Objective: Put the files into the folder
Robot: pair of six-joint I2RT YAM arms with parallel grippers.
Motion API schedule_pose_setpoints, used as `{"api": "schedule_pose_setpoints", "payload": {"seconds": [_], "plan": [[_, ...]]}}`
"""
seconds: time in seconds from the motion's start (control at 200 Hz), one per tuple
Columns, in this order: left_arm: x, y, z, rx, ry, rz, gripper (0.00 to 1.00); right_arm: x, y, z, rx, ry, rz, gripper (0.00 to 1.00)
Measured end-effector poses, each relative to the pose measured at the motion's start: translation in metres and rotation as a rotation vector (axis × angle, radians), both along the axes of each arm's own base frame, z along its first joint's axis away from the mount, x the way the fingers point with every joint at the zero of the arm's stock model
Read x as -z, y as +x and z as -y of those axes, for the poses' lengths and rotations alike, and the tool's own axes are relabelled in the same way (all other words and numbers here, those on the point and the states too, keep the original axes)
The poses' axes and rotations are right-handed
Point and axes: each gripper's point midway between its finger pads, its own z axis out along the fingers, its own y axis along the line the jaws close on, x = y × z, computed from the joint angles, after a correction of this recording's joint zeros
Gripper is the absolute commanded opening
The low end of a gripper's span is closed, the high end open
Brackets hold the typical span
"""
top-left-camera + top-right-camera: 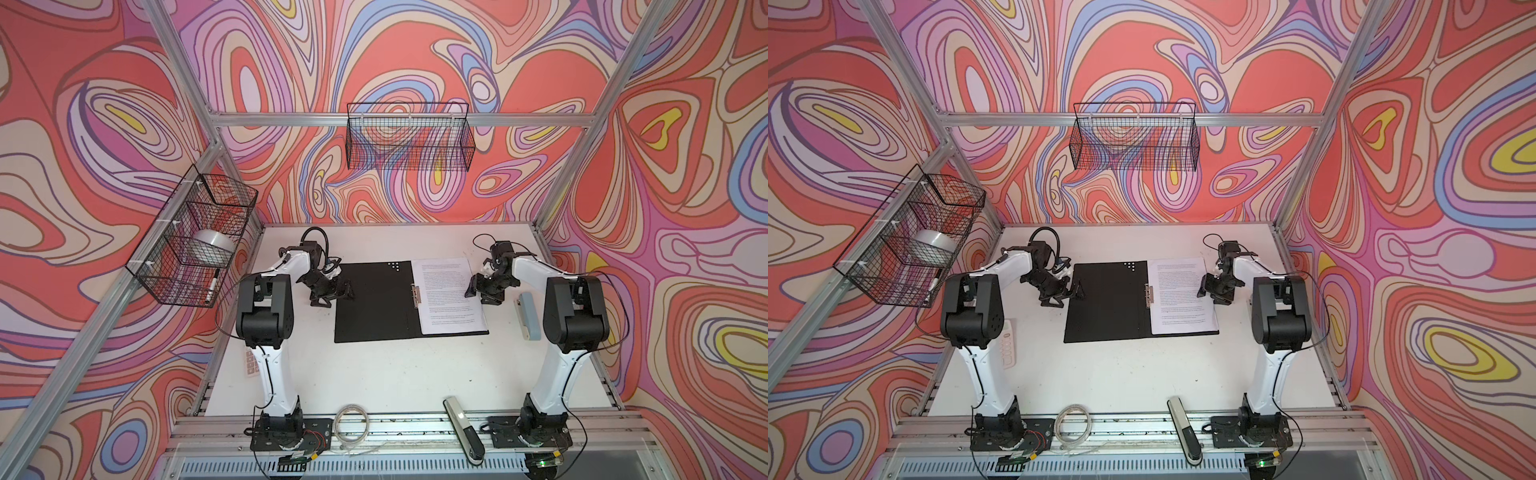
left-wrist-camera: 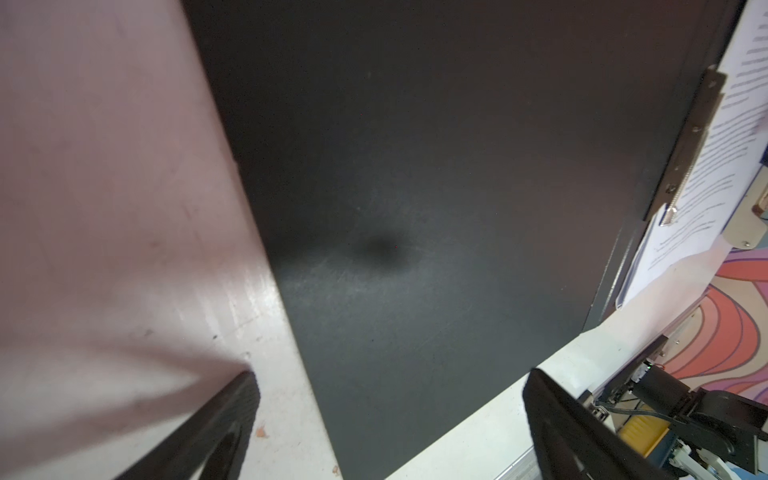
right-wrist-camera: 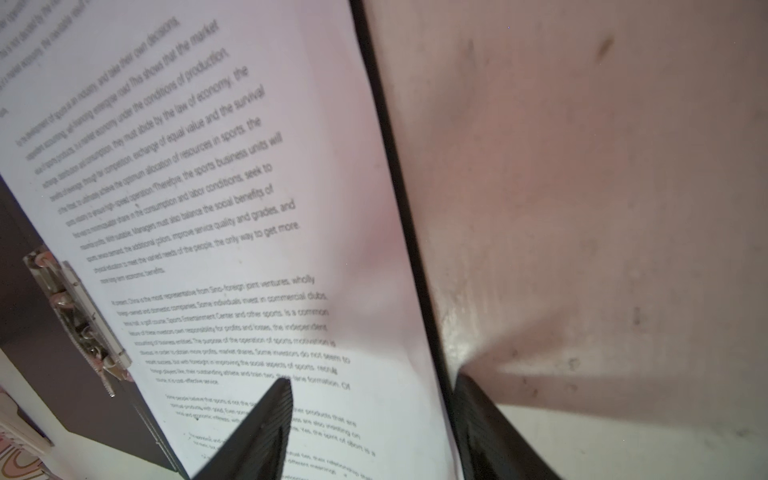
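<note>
White table [image 1: 374,374]; open black folder [image 1: 374,307] flat at centre; grey-blue oblong object [image 1: 528,316] near right edge

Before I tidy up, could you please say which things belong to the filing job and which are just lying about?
Job: open folder; files lying on its right half.
Lying about: black-and-white stapler; cable coil; tape roll in side basket.

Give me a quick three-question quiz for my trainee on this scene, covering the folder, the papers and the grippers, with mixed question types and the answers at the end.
1. True or false: the folder lies open on the table.
2. In both top views, which half of the folder holds the papers? A: left. B: right. C: neither.
3. Fill the blank: the left gripper has its jaws ____.
Key: 1 true; 2 B; 3 open.
</note>
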Motion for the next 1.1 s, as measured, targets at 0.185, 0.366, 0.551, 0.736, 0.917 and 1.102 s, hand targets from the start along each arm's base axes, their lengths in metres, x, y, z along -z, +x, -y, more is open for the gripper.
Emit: {"api": "schedule_pose_setpoints", "payload": {"seconds": [0.185, 0.366, 0.551, 0.736, 0.917, 1.102], "plan": [[-0.002, 0.005, 0.007, -0.001, -0.045, -0.01, 1.0, 0.0, 0.001, -0.004, -0.011, 0.026, -0.002, 0.65], [-0.001, 0.006, 0.007, -0.009, -0.063, -0.024, 1.0, 0.001, 0.001, -0.007, -0.028, 0.028, -0.012, 0.66], [-0.002, 0.007, 0.004, -0.019, -0.07, -0.024, 1.0, 0.002, 0.002, -0.013, -0.063, -0.007, -0.023, 0.66], [-0.002, 0.007, 0.002, -0.026, -0.074, -0.024, 1.0, 0.003, 0.002, -0.016, -0.081, -0.026, -0.023, 0.66], [-0.002, 0.008, 0.002, -0.027, -0.077, -0.023, 1.0, 0.004, 0.002, -0.016, -0.091, -0.029, -0.027, 0.66], [-0.003, 0.008, 0.001, -0.048, -0.103, -0.027, 1.0, 0.006, 0.0, -0.016, -0.098, -0.04, -0.034, 0.66]]}}
